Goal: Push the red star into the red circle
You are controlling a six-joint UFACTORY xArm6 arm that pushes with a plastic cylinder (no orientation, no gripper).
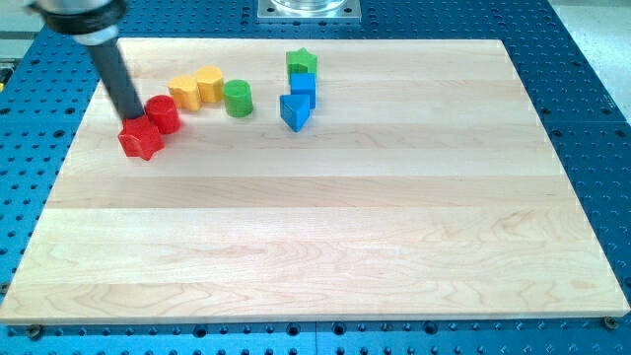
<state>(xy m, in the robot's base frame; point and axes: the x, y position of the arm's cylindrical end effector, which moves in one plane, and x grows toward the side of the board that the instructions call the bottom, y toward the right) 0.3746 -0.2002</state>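
Red star (141,140) low at the far left of the wooden board (325,247), roughly nine to ten o'clock from the board's middle. Red circle (164,114) just at its one o'clock, the two touching or all but touching; too close to tell a gap.

My tip (131,117) down at the star's upper edge, about twelve o'clock of it and just at nine o'clock of the circle. Dark rod slanting up from there toward eleven o'clock and out of the view's top left. Exact contact with the star hidden by the rod's own end. No jaws here to call wide, narrow or holding: only a bare rod, carrying nothing.

Yellow block (184,93) at two o'clock of the circle, near it; shape somewhat star-like, not sure. Second yellow block (209,85) touching the first at its two o'clock side, shape unclear. Green cylinder (238,99) just beside that, at four o'clock of it, upright.

Further toward three o'clock, a tight column of three: green star (302,62) at the top, blue cube (304,85) touching below it, blue triangle-like block (294,111) touching at the cube's seven o'clock.

Blue perforated table (30,118) showing all round the board. Grey metal base plate (309,9) at twelve o'clock, past the board's far edge.
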